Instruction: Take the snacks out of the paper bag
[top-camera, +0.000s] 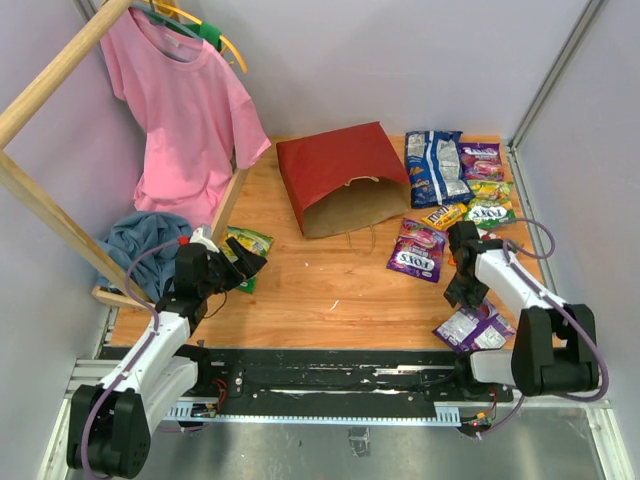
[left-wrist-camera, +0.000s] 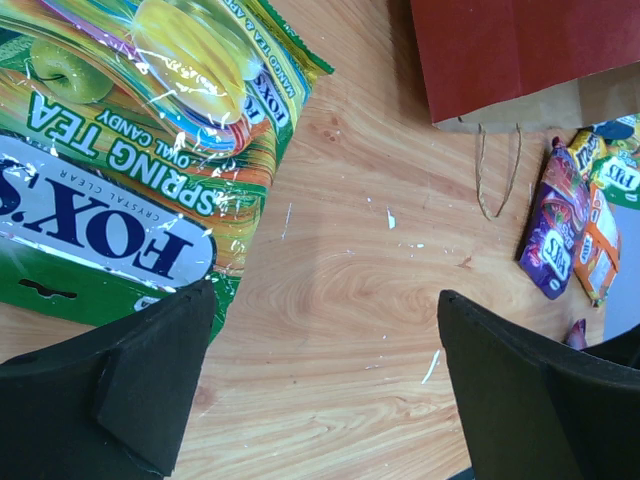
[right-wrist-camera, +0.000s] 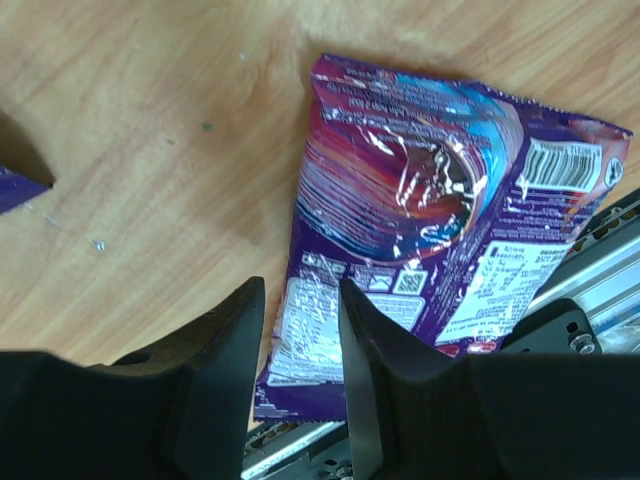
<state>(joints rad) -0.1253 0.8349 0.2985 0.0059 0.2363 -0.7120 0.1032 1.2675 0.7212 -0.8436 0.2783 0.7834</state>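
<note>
Wooden table (top-camera: 330, 290), bag (top-camera: 340, 175) on its side at the back. I see my right gripper (right-wrist-camera: 300, 290) narrowly parted over the edge of a purple packet (right-wrist-camera: 420, 200). My left gripper (left-wrist-camera: 325, 295) gapes wide, green packet (left-wrist-camera: 130, 170) beside one finger.

white tube links on the left arm (top-camera: 153, 346) and right arm (top-camera: 503, 272), chunky black joints, loopy purple cables (top-camera: 100, 395), left gripper (left-wrist-camera: 325, 295) with kinda foamy matte-black wedge fingers (left-wrist-camera: 140, 385)

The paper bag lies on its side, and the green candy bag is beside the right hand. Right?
No: the green candy bag is beside the left hand, as the left wrist view shows. The paper bag does lie on its side.
</note>
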